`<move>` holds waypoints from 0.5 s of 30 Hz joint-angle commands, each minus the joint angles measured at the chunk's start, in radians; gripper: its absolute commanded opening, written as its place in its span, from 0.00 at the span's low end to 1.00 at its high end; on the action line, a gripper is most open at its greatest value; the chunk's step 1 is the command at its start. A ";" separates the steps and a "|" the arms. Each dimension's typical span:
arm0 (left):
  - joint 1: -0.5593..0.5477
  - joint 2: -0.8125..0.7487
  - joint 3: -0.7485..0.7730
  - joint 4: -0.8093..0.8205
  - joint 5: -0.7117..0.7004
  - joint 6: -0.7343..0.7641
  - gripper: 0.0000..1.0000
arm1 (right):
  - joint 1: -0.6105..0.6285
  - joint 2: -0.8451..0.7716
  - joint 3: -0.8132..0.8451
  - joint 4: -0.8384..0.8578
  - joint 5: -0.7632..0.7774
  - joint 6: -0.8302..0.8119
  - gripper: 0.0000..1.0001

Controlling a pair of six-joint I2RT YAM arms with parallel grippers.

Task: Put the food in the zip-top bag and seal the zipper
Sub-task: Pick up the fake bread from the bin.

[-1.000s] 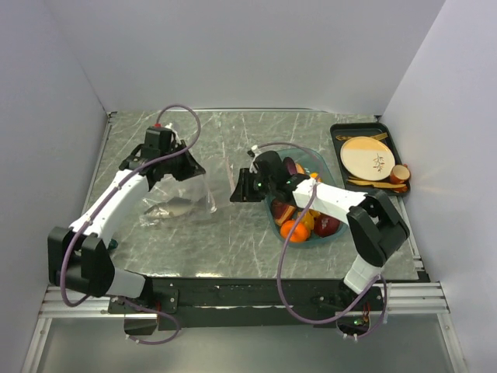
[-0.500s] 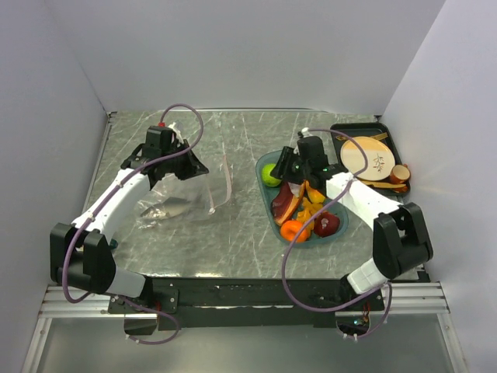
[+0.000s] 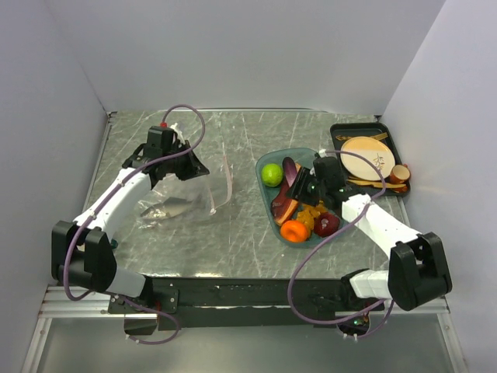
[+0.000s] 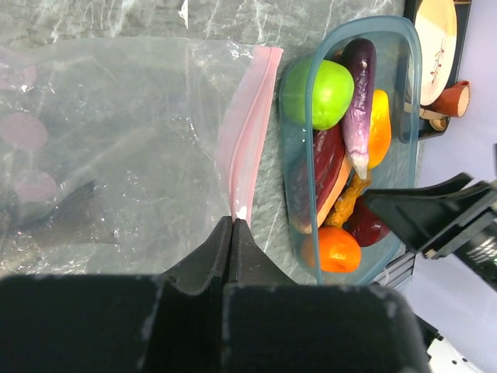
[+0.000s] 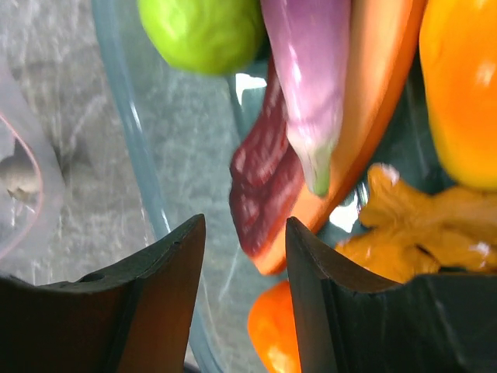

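The left pincer (image 4: 233, 224) is closed, its two tips pressed together on the lower end of the zipper (image 4: 250, 124), the pale pink strip along the mouth of the zip-top bag (image 4: 116, 132). The clear bag lies crinkled on the left part of the table (image 3: 233, 241) with its mouth turned toward the teal tray (image 4: 412, 85). A fish shows through the plastic. The right pincer (image 5: 244, 233) is open, its jaws apart with nothing between them. It hangs over the middle of the tray, and the brown-red slice (image 5: 260, 175) lies just beyond the gap. Whether it touches anything there cannot be told. The rest of the food lies in the tray, well apart from the bag. The green lime (image 3: 272, 174) is in the far left corner, and the purple eggplant (image 4: 359, 93) is just beside it, leaning along the slice. The orange-yellow bits (image 5: 411, 225) sit in the middle. The orange (image 3: 294, 231) is at the near end, with the dark red apple (image 3: 326, 224) to its right. Near the tray, at the table's far right corner, stands a black tray (image 3: 338, 132) carrying a beige plate (image 3: 367, 157).
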 commanded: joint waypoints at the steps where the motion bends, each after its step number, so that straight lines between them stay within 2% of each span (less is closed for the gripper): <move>1: -0.004 -0.001 0.036 0.042 0.030 0.012 0.01 | 0.007 -0.024 -0.051 0.006 -0.011 0.040 0.53; 4: -0.004 0.004 0.045 0.032 0.024 0.015 0.01 | 0.010 -0.008 -0.049 -0.016 0.009 0.047 0.53; 11: -0.004 0.001 0.042 0.023 0.004 0.013 0.01 | 0.015 0.051 -0.109 0.077 -0.031 0.083 0.54; 15: -0.004 0.012 0.047 0.019 0.010 0.013 0.01 | 0.026 0.103 -0.086 0.056 0.006 0.093 0.54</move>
